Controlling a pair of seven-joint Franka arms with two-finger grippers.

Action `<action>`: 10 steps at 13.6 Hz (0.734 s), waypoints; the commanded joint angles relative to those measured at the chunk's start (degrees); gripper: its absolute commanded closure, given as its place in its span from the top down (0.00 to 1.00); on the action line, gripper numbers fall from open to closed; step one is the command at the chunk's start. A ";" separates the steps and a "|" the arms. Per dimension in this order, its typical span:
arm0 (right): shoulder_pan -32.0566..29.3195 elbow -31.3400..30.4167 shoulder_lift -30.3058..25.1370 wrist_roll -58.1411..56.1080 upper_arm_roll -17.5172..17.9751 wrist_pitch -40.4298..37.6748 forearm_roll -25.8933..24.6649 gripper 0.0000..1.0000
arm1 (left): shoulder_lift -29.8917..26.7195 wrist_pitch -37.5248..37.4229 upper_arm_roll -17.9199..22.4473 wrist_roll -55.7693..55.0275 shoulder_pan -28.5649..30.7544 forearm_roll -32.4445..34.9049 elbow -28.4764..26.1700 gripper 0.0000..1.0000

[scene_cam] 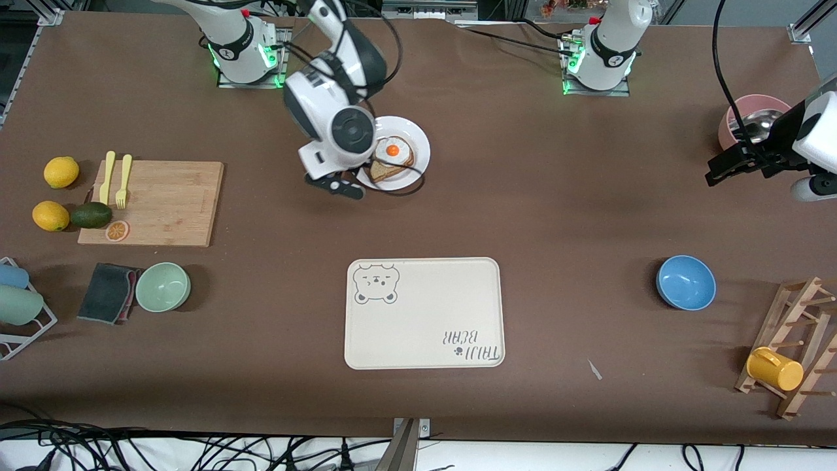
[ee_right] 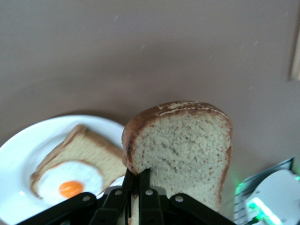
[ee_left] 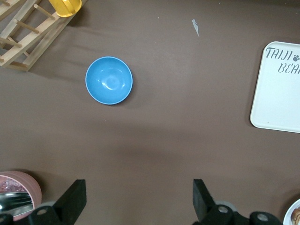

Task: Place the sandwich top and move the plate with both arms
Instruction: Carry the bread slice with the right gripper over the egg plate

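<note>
At the right arm's end of the bench you had a cutting board (scene_cam: pixel 152 203) carrying a yellow knife and fork, with lemons (scene_cam: pixel 56 194) and an avocado (scene_cam: pixel 91 214) beside it; nearer the front camera lay a dark cloth (scene_cam: pixel 108 292) and a green bowl (scene_cam: pixel 163 286). None of these obstructed the work.

The right pincer (ee_right: pixel 138 186) was clamped on the lower edge of the sandwich top (ee_right: pixel 183 154), holding the slice upright beside the plate (scene_cam: pixel 416 140) (an edge grip probably leaves the flat face free to be laid down). The plate sat on the bench in front of the right arm's base and carried the egg slice (scene_cam: pixel 392 154). In the front view the right arm's wrist covered one side of the plate, and a black cable (scene_cam: pixel 405 190) looped over its rim; you should judge this a possible snag when the plate is moved.

The cream tray (scene_cam: pixel 425 313) lay mid-bench, nearer the front camera than the plate, with bare bench between them.

The left pincer (ee_left: pixel 137 199) waited with its fingers apart, over bare bench near the pink bowl (scene_cam: pixel 745 118). The blue bowl (ee_left: pixel 109 80) and the wooden rack (scene_cam: pixel 794 347) with its yellow cup (scene_cam: pixel 775 369) stood at the left arm's end, well apart from the plate.
</note>
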 commanded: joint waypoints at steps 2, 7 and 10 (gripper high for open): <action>6.01 0.98 3.37 7.99 -0.62 4.07 2.59 0.00 | -0.16 0.19 0.09 -0.21 0.26 -1.19 -0.06 1.00; 9.36 0.81 6.97 11.87 -0.62 9.89 2.68 0.00 | -0.07 0.19 0.09 -0.29 0.26 -1.19 -0.06 1.00; 10.15 0.72 7.33 11.96 -0.53 9.63 2.68 0.00 | -0.07 0.19 0.09 -0.21 0.17 -1.19 -0.06 1.00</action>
